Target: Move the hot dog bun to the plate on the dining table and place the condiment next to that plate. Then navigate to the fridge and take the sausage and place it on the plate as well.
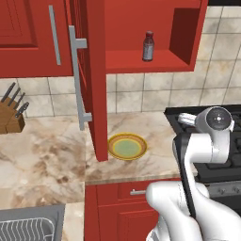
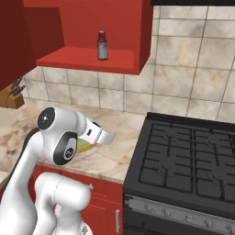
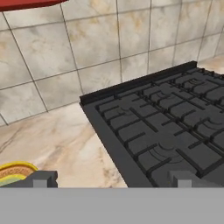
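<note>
A plate (image 1: 127,146) with a yellow-gold rim and pale green centre lies on the marble worktop (image 1: 47,155) over red drawers, next to an open cabinet door. My arm hides part of the plate (image 2: 85,146) in the right base view. The condiment, a small dark-red bottle (image 1: 148,45), stands upright on the open red cabinet shelf above. My gripper (image 3: 113,179) is open with nothing between its fingertips (image 3: 43,179). It hovers over the worktop between the plate's rim (image 3: 15,171) and the range. The hot dog bun, sausage, fridge and dining table are out of view.
A black range (image 2: 183,160) with cast grates takes the counter's right side. The open red cabinet door (image 1: 89,70) with its long handle hangs left of the plate. A knife block (image 1: 10,117) stands at far left. A sink with a rack (image 1: 28,226) is at lower left.
</note>
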{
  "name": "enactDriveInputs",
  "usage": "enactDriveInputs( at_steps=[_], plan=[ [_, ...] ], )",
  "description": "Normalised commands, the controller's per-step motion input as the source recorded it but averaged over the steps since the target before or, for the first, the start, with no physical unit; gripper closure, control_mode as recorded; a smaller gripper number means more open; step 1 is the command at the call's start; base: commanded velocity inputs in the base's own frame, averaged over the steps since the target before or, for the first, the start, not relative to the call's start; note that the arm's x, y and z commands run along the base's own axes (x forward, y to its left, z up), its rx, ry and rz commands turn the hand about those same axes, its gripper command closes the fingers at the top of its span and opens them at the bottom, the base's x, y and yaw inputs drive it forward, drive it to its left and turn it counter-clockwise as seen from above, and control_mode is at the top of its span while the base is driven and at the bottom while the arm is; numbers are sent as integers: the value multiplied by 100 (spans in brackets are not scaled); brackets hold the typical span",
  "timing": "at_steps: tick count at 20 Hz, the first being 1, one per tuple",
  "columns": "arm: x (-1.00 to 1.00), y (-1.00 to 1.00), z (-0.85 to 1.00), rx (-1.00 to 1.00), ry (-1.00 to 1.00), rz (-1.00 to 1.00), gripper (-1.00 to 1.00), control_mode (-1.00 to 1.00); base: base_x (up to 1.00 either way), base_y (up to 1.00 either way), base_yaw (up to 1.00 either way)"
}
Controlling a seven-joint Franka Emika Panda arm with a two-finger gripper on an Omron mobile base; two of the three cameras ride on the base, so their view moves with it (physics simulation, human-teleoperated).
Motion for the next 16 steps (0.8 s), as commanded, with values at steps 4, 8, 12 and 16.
enactDriveInputs(
  at_steps=[4,8,12,16],
  plan=[
    [46,0,21,1,-8,11,-100,-100,0,0,0],
    [27,6,57,0,-18,22,-100,-100,0,0,0],
    [13,25,80,-1,-8,14,-100,-100,0,0,0],
    [8,36,80,0,0,12,-100,-100,0,0,0]
  ],
)
